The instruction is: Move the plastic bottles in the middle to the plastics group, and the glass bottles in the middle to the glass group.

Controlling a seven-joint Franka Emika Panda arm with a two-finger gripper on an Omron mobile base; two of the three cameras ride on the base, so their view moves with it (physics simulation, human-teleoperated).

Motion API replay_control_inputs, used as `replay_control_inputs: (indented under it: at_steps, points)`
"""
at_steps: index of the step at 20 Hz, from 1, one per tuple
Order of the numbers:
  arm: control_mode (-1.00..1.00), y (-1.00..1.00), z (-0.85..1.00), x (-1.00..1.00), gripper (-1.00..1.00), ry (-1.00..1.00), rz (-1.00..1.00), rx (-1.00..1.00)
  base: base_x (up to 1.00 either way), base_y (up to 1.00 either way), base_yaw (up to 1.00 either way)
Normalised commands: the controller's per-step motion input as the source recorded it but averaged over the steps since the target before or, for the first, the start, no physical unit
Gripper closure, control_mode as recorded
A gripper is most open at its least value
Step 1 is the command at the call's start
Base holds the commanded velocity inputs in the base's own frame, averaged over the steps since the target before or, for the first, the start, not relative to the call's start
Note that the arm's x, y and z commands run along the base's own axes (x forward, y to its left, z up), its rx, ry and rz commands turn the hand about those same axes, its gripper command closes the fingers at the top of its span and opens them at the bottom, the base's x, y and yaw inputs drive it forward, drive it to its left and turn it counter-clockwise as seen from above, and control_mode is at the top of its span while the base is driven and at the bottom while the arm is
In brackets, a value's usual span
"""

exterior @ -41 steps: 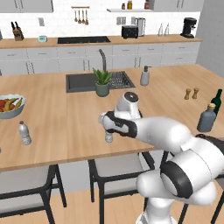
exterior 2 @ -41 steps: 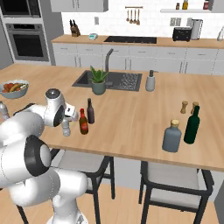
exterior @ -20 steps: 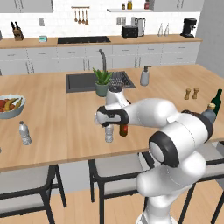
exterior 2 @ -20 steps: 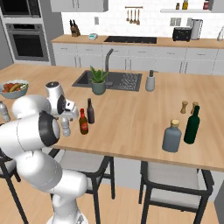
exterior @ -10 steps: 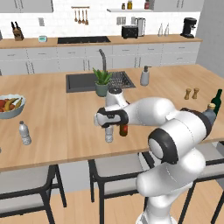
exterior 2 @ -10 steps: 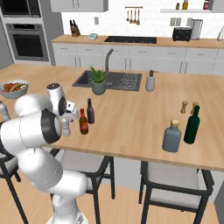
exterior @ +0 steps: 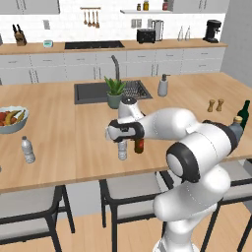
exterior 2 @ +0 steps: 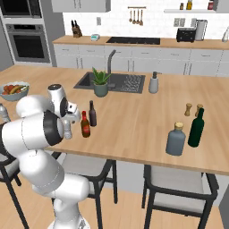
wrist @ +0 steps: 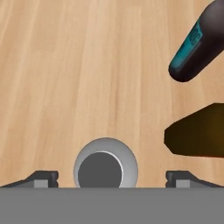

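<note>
The wooden worktop [exterior: 64, 142] is a broad island, flat and smooth, with a sink [exterior: 93, 92] set into its far half; a bottle should slide on it easily if nudged. Taking the sink as landmark: the plastics group bottle [exterior: 28, 149] stands well to its left near the front edge, just in front of the fruit bowl [exterior: 11, 120]. The green wine bottle [exterior 2: 196, 128] and the grey-blue corked bottle [exterior 2: 175, 139] stand far to its right.

The middle plastic bottle [exterior: 122, 149] stands upright in front of the sink, just left of the brown bottle [exterior 2: 85, 125] and the near-black bottle [exterior 2: 92, 113].

The pincer [wrist: 112, 178] hangs directly above the grey cap [wrist: 105, 164], jaws wide apart, one each side, gripping nothing.

Handling, as judged: light, thin-walled, ribbed, so it will flex under pressure. Grip the body below the cap, firmly but moderately. The glass neighbours stand close; avoid knocking them.
</note>
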Motion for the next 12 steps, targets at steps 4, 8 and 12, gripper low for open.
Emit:
replay_control_inputs:
  at_steps: [4,8,12]
  points:
    - [-1.00,0.00,-0.05,0.00,1.00,-0.02,0.00,0.00,0.00,0.00,0.00]
    - [-1.00,0.00,-0.17,0.00,1.00,-0.03,0.00,0.01,0.00,0.00,0.00]
    - [-1.00,0.00,0.01,-0.35,1.00,-0.03,0.00,0.00,0.00,0.00,0.00]
